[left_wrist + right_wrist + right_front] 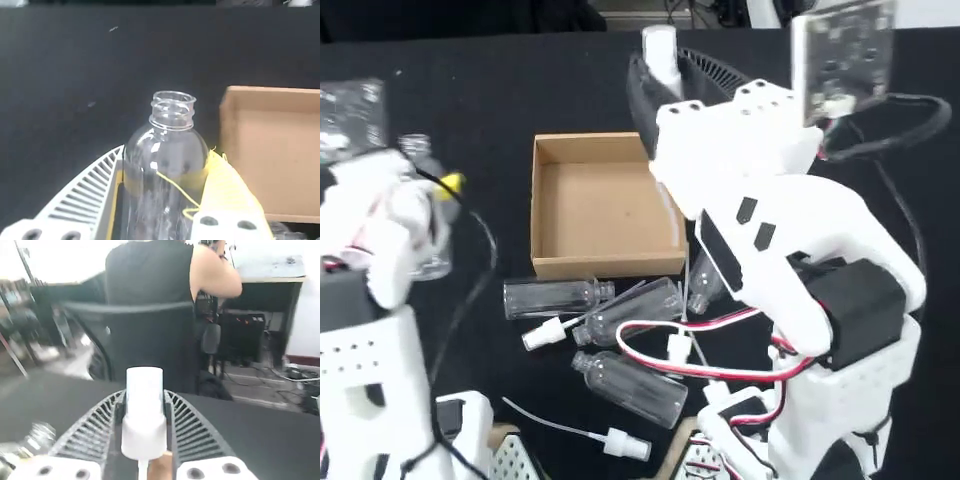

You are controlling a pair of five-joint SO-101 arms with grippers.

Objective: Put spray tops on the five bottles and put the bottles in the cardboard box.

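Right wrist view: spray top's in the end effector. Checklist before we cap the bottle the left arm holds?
1. Grip on white spray top by right end effector: ok.
2. Grip on clear plastic bottle by left end effector: ok.
3. Uncapped bottle neck: ok.
4. Spray top lined up over neck: not ok, far apart in the high view.
5. Straight dip tube: cannot tell.
6. Open, empty brown cardboard box: ok.

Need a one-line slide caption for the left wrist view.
Left gripper holds an uncapped clear bottle, cardboard box beside it on the black table.
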